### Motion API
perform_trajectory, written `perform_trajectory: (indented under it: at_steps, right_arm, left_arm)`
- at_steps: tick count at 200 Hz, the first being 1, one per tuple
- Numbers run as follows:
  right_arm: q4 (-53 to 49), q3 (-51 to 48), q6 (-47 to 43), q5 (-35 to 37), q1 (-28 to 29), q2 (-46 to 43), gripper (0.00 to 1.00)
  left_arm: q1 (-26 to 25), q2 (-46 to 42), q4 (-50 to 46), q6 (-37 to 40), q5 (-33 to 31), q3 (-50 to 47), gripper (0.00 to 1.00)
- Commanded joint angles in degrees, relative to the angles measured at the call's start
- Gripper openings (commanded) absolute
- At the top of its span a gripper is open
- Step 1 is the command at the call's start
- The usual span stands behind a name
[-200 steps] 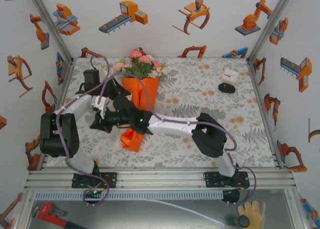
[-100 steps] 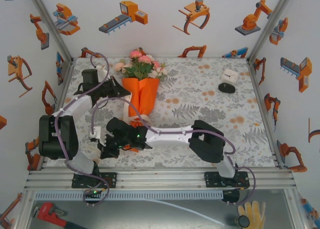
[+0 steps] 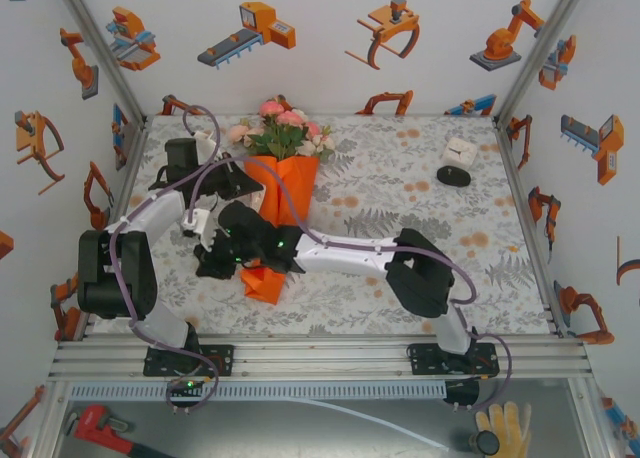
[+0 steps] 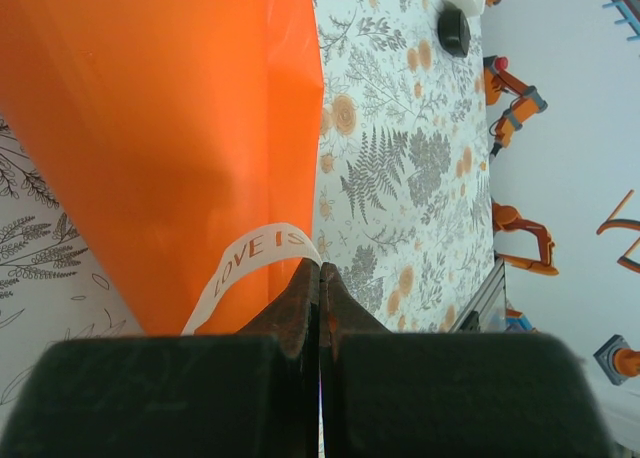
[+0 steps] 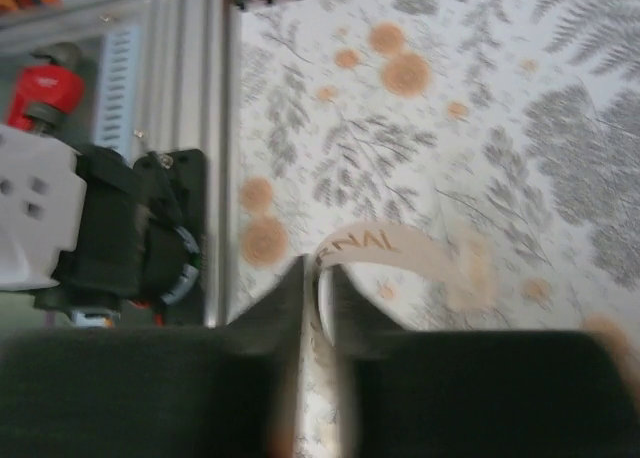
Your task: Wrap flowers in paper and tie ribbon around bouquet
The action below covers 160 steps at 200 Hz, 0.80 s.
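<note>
The bouquet lies on the cloth with its flowers [image 3: 281, 133] toward the back wall and the orange paper [image 3: 287, 183] wrapped round the stems down to a folded tip [image 3: 262, 284]. My left gripper [image 3: 250, 186] is at the paper's left edge. In the left wrist view that gripper [image 4: 320, 266] is shut on the cream ribbon [image 4: 252, 257], printed with letters, lying over the paper [image 4: 160, 138]. My right gripper [image 3: 210, 266] hangs left of the tip. In its wrist view, the right gripper [image 5: 318, 268] stands slightly parted, the ribbon [image 5: 392, 248] running loose between its fingers.
A black round object [image 3: 454, 176] and a small white box [image 3: 460, 151] sit at the back right. The aluminium rail [image 5: 190, 128] and the left arm's base [image 5: 110, 228] lie just beyond my right gripper. Walls close in the cloth on three sides.
My right gripper swung toward the front rail, then back up beside the bouquet's tip, and its jaws have parted from shut. The left gripper stayed by the paper, still pinching the ribbon.
</note>
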Motion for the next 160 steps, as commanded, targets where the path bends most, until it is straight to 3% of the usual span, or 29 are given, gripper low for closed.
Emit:
perform_trajectory:
  at_steps: [1,15,37,48,67,85,101,160]
  right_arm:
    - [0.84,2.03,2.03,-3.46,2.55,2.55,0.44]
    - [2.67,-0.33,2.30,-1.91,1.77,-0.18,0.53]
    - [3.47,-5.36,-0.85,-1.25,-1.57,-4.51,0.53]
    - [1.37,-6.65,-4.59,-0.79,-3.56,-5.01,0.48]
    - [-8.39,-3.82,-16.70,0.64,-4.96,-1.71,0.45]
    - [-24.33,6.65,-26.75,2.14,-5.00,4.63,0.45]
    - [-32.46,13.62,-32.05,0.20,-4.91,10.18,0.45]
    - [-29.16,16.88,-39.05,-3.62,-4.29,17.01,0.54]
  left_arm:
    - [-0.16,-2.10,-2.04,2.34,0.20,0.16,0.00]
    - [-0.18,-2.24,-4.27,3.71,-1.18,0.61,0.00]
    - [-0.14,-2.82,-6.10,5.07,-3.15,0.62,0.00]
    - [-0.08,-2.94,-6.66,5.15,-4.11,0.59,0.00]
    - [-0.09,-2.87,-8.21,4.59,-6.64,0.81,0.00]
    - [-0.07,-2.24,-11.72,3.13,-10.65,2.19,0.00]
    - [0.24,-1.80,-12.66,1.86,-12.20,2.71,0.00]
    - [0.44,-0.05,-12.95,1.53,-11.52,4.59,0.00]
